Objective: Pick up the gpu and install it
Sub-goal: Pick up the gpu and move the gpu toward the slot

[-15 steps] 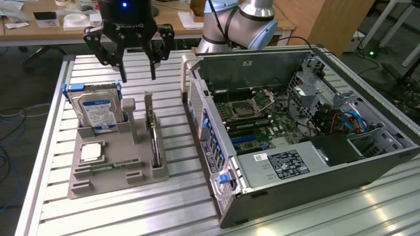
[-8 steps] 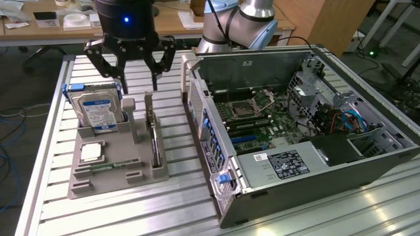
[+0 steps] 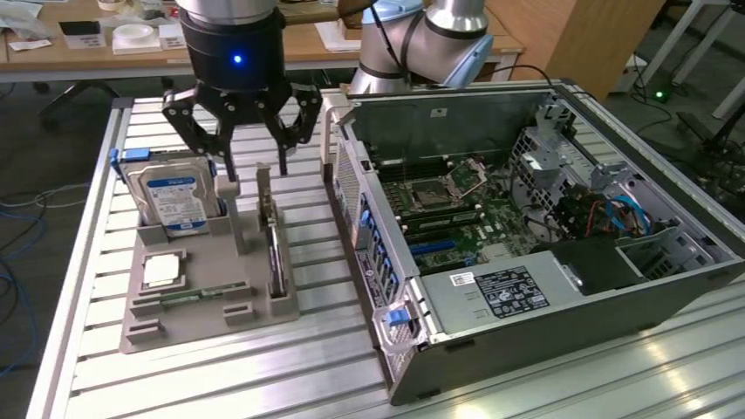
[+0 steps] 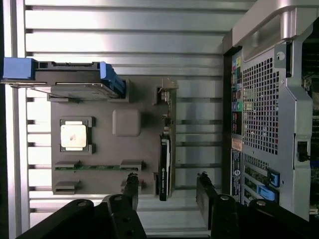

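The gpu (image 3: 274, 253) stands on edge in a slot of the grey holder tray (image 3: 198, 319), its silver bracket at the far end. In the wrist view the gpu (image 4: 165, 164) shows edge-on, a thin dark strip with a green board. My gripper (image 3: 256, 173) hangs above the middle of the card, open, its two fingers spread and nothing between them. The fingertips (image 4: 132, 185) show dark in the wrist view, one on each side of the card's line, with my gripper (image 4: 168, 186) not touching it.
A hard drive with a blue label (image 3: 174, 201) stands in the tray beside the card, with a processor chip (image 3: 163, 269) and a memory stick (image 3: 198, 295) in front. The open computer case (image 3: 524, 236) lies at the exterior view's right, motherboard (image 3: 454, 214) exposed. Everything rests on a slatted aluminium table (image 3: 291, 375).
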Robot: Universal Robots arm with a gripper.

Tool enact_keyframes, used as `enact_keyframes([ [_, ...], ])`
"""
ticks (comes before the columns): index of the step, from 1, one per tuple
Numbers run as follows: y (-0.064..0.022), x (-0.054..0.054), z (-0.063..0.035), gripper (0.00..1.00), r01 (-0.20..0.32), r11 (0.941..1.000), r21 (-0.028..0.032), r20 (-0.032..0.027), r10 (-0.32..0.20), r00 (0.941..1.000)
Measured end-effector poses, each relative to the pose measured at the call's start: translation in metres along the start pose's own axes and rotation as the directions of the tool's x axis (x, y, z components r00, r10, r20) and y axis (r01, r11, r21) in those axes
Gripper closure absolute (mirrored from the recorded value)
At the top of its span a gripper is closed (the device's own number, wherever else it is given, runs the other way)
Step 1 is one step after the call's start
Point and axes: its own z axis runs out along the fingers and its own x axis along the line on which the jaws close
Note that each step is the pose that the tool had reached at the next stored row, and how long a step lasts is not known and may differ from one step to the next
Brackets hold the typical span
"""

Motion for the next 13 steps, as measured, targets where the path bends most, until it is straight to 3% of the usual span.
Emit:
enact_keyframes([
  [9, -0.0007, -0.002, 0.0164, 0.41, 0.004, 1.0, -0.0001, -0.0001, -0.004, 1.0],
  [13, -0.0013, -0.002, 0.0237, 0.41, 0.061, 0.9981, -0.0014, -0.004, -0.061, 0.9981],
])
